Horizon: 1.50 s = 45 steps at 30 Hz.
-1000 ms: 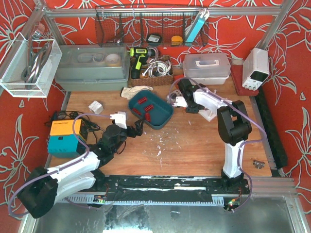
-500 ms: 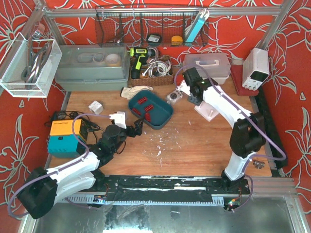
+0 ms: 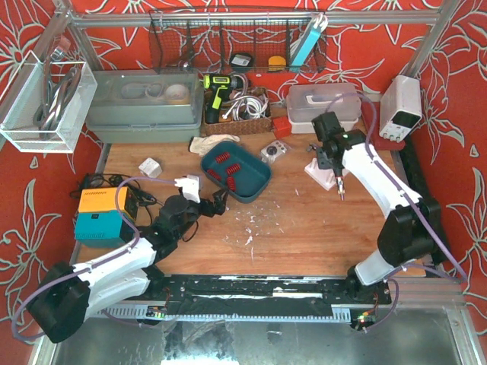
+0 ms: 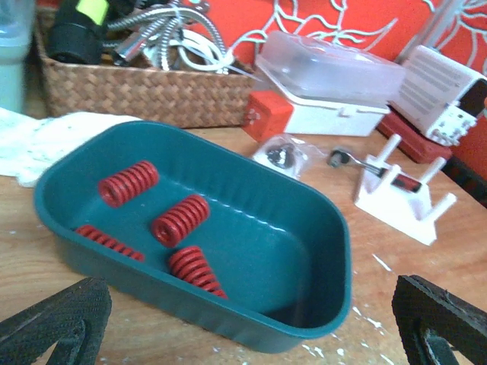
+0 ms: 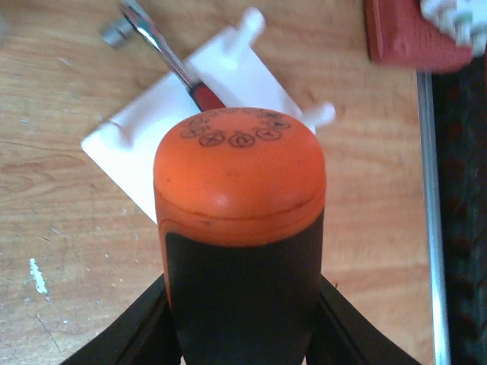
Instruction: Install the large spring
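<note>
Your right tool [image 3: 332,154] is clamped on the screwdriver [image 5: 240,220] handle. Your left tool [image 4: 247,319] stands wide open and empty. Risk: the shaft could strike pegs on the white fixture [image 5: 144,144] below.

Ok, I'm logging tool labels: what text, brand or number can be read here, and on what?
No words or numbers can be read.
Screwdriver handle: a ring of small round symbols on its orange cap, too blurred to read.
White power supply: front markings too small to read.
</note>
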Tool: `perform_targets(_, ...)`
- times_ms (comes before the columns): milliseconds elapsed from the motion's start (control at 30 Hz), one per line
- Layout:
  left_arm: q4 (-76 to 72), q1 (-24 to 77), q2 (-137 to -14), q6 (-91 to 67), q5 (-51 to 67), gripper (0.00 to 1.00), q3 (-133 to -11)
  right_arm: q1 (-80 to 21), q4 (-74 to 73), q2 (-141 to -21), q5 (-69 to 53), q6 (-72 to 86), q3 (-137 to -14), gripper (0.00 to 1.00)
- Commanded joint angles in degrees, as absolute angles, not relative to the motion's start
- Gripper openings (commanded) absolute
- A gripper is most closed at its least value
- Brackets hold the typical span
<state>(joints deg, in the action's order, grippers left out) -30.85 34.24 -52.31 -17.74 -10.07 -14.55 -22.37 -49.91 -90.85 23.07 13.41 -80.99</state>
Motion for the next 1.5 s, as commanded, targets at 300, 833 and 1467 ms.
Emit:
perform_targets(300, -38.3, 36.3, -55.9, -14.0, 6.6, 1.00, -15.9, -8.0, -50.6, -89.6, 20.8, 38.3, -70.6, 0.00)
perform_targets(833, -38.1, 37.3, -55.6, -13.2, 4.5, 1.00, -15.9, 0.2, -39.6, -102.3, 14.2, 38.8, -66.3, 0.35)
perform_targets(1467, -36.7, 37.3, -55.1, -13.4, 2.2, 1.00, -16.1, 0.4, -41.1, -95.3, 15.9, 37.0, -66.8, 0.58)
